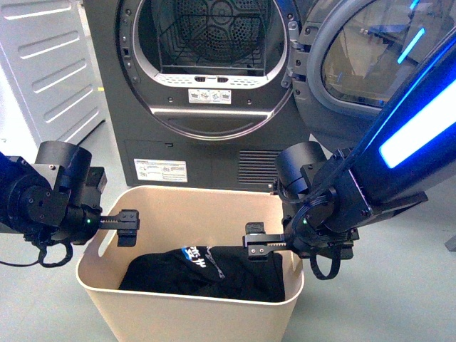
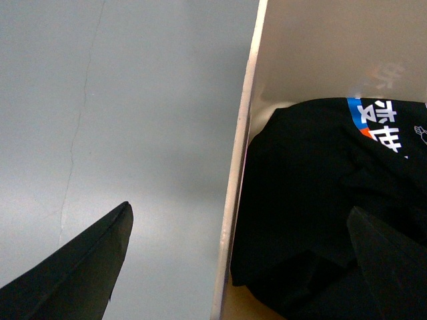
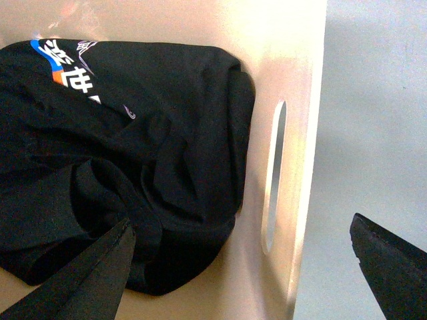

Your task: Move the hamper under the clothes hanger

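The beige hamper stands on the floor right in front of me, with a black garment with a blue-and-white print lying in it. My left gripper is open and straddles the hamper's left wall, one finger inside and one outside. On the other side my right gripper is open too, its jaws on either side of the right wall near the handle slot. Neither gripper's fingers touch the plastic. The clothes hanger is out of view.
A dark grey dryer stands just behind the hamper, its round door swung open to the right. A white panelled cabinet is at the back left. Grey floor lies on both sides of the hamper.
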